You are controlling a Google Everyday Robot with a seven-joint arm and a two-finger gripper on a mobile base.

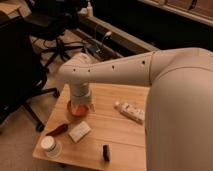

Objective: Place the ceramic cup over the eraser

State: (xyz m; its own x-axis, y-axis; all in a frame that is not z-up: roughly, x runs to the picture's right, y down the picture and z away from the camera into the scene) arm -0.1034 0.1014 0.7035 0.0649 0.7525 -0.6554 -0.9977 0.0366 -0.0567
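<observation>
The off-white ceramic cup [50, 146] stands upright at the front left corner of the wooden table [125, 135]. The small black eraser [106, 152] stands near the front edge, to the right of the cup and apart from it. My gripper [81, 104] hangs down from the white arm over the orange-red bowl [73, 110] at the back left of the table. It is well behind the cup and the eraser, and the wrist hides most of it.
A red chilli-shaped thing [58, 130] and a flat white block [80, 131] lie between the bowl and the cup. A pale capped bottle [130, 111] lies at mid-right. My arm covers the table's right side. Office chairs [55, 30] stand behind on the left.
</observation>
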